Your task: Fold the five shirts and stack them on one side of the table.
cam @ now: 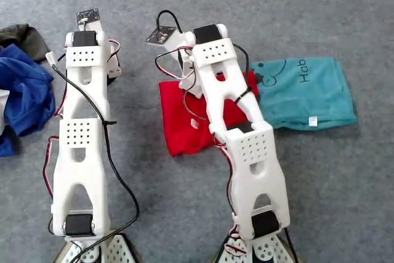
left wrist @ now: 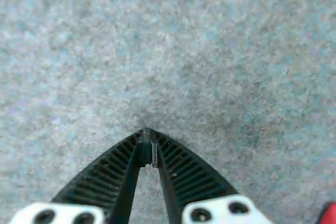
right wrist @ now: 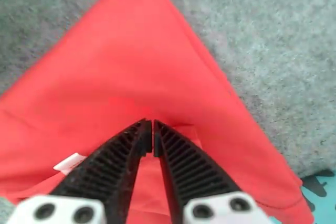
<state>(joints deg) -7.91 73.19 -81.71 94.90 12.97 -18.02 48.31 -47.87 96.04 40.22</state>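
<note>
Claw of right arm [right wrist: 152, 123] closed above red shirt [right wrist: 131, 61].

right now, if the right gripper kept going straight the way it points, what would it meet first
The red shirt: the right gripper points down at its middle, jaws shut. Whether the tips touch the cloth yet is unclear.

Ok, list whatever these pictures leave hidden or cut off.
1. High view: the right arm covers the middle of the red shirt.
2. High view: the left edge cuts the blue shirt and dark shirt, so the shirts there cannot be counted.
3. Right wrist view: the right tool hides whether its tips pinch red cloth.
</note>
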